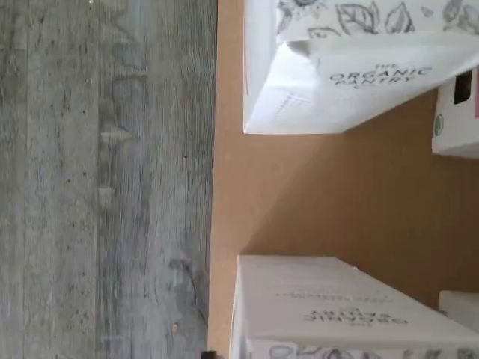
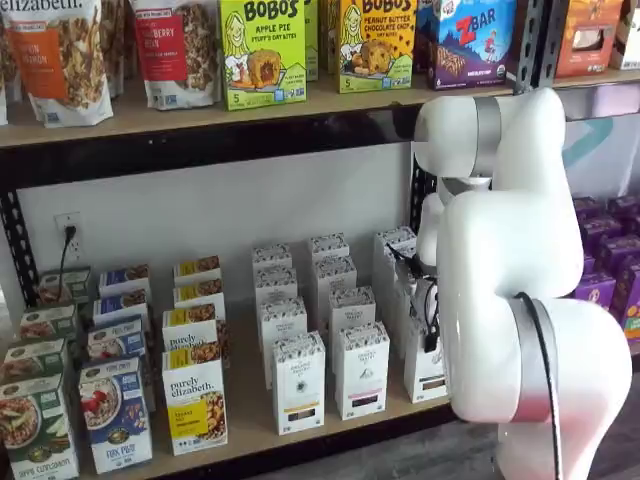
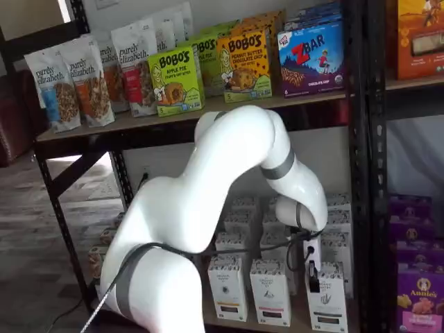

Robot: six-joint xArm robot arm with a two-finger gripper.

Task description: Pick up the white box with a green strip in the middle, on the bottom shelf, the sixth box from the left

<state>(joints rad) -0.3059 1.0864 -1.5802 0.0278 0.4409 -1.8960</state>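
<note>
The white box (image 2: 422, 375) stands at the front of the bottom shelf (image 2: 250, 420), rightmost of three front white cartons, its right side hidden by my arm. It also shows in a shelf view (image 3: 329, 302). My gripper (image 3: 313, 276) hangs right in front of this box's left edge, with one black finger and a cable showing. In a shelf view the gripper (image 2: 432, 335) is a dark shape against the box. No gap between the fingers shows. The wrist view shows two white "Organic Pantry" cartons (image 1: 359, 67) (image 1: 337, 307) with bare shelf board (image 1: 299, 202) between them.
More white cartons (image 2: 360, 368) (image 2: 299, 380) stand to the left, then yellow-and-white purely elizabeth boxes (image 2: 195, 400). Purple boxes (image 3: 416, 291) fill the neighbouring rack beyond a black post (image 3: 361, 173). Bobo's boxes (image 2: 262, 50) sit on the upper board. Grey floor (image 1: 105, 179) lies before the shelf edge.
</note>
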